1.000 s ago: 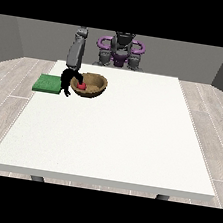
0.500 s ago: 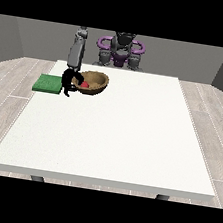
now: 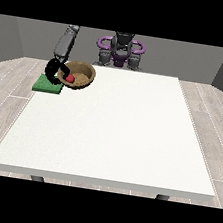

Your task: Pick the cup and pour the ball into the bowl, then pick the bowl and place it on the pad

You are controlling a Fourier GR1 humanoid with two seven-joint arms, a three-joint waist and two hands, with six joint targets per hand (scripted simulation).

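Black hand at the view's left (image 3: 53,70) gripping round brown wooden bowl (image 3: 84,72), small red ball (image 3: 70,78) inside, flat green square pad (image 3: 46,84) just beside, white table (image 3: 115,134)

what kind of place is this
Probably a bare test room set up for a robot, not a home. A large white table stands on a wood-plank floor between plain grey walls, holding only a green pad.

Black hand at the view's left (image 3: 53,70) covers the near-left rim of the brown wooden bowl (image 3: 83,74); finger placement too small to read. Hand also hides the right part of the flat green pad (image 3: 45,85). Small red ball (image 3: 70,78) partly hidden behind bowl wall. Other hand not visible.
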